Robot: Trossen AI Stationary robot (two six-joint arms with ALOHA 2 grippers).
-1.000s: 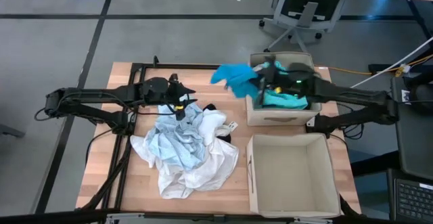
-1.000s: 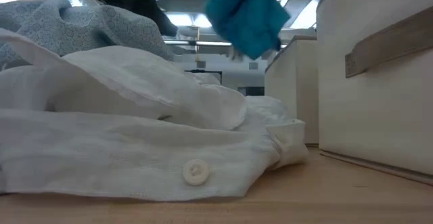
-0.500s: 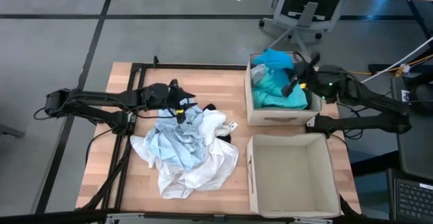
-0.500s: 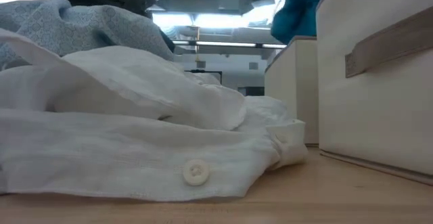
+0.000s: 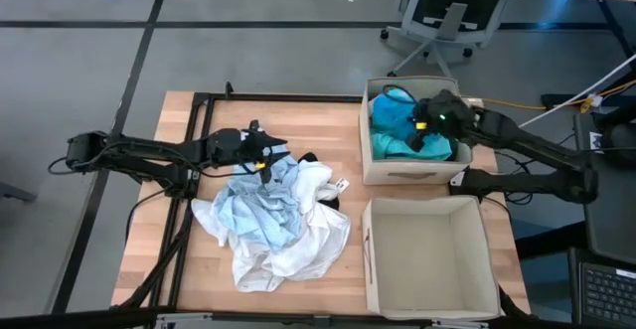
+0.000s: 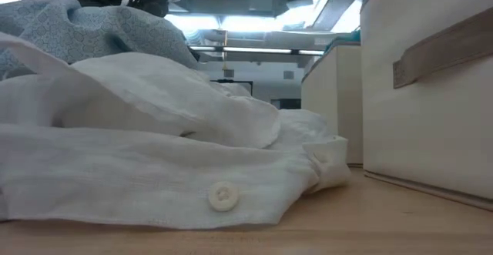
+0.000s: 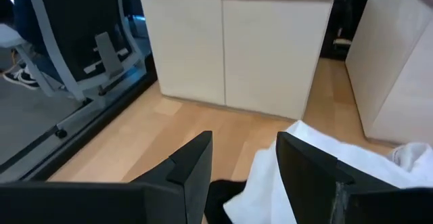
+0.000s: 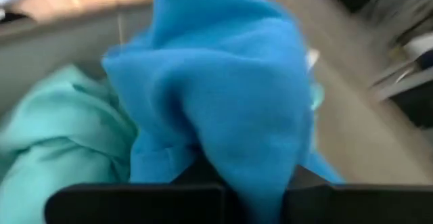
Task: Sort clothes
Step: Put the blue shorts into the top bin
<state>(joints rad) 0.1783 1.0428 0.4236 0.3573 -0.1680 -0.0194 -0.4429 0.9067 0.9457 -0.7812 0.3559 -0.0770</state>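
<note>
A blue garment lies bunched in the far beige box, on a teal garment there. My right gripper reaches into that box and is shut on the blue garment. On the table's middle lies a pile: a pale blue shirt, a white shirt and a black garment at its far edge. My left gripper stands open just above the pile's far edge. The white shirt and the black garment lie under its fingers, untouched. My right gripper has a bunched fold of the blue garment between its two fingers. The cloth bulges over them and hides the place of contact. The fingers slant down into the box from the table's right. The garment's far part lies in the box beside the teal one.
A second beige box stands open at the near right, next to the pile. In the low view its wall rises right of the white shirt. A dark metal frame runs along the table's left and far sides. An office chair stands beyond the table.
My right gripper has carried the blue garment from over the table left of the far box toward the right edge, tipped downward and lowered it into the box. My left gripper has sunk toward the pile, still open.
</note>
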